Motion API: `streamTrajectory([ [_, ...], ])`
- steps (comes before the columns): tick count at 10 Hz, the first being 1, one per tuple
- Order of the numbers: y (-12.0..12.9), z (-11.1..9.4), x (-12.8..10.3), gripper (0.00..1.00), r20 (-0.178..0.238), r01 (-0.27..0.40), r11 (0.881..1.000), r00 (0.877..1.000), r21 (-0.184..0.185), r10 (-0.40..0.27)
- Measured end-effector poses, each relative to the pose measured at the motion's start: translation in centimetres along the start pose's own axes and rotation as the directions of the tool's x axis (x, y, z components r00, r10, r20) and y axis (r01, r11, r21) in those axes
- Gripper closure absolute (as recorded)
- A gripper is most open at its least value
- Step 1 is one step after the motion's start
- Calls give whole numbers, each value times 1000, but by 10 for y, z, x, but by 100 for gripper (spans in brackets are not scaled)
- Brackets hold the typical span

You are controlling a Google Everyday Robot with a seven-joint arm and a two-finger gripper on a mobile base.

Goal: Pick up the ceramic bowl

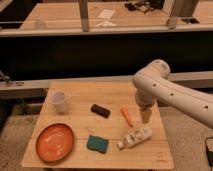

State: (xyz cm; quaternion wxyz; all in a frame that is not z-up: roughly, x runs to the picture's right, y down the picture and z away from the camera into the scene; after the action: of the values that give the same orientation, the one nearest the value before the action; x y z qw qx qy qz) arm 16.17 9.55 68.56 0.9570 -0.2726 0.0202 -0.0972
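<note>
The ceramic bowl [55, 141] is a wide, shallow orange dish lying at the front left corner of the wooden table [110, 92]. My white arm comes in from the right and bends down over the table's right side. The gripper [145, 116] hangs there above the tabletop, open, with nothing in it. It sits just right of a small orange stick [127, 116] and far to the right of the bowl.
A white cup [59, 101] stands behind the bowl at the back left. A dark bar [100, 110] lies mid-table, a green sponge [97, 144] at the front, and a white bottle [135, 137] on its side under the gripper. Behind the table runs a long counter [100, 25].
</note>
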Motion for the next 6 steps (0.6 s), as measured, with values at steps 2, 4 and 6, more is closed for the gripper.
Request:
streamTrajectory([
  [2,-3,-1,-9,20,-18,36,999,999,1,-36],
  [4,-11,-3,-43,20,-30,80,997,996,13,-80],
  [6,-16,-5,-72,20,-43,132,991,990,20,-132],
])
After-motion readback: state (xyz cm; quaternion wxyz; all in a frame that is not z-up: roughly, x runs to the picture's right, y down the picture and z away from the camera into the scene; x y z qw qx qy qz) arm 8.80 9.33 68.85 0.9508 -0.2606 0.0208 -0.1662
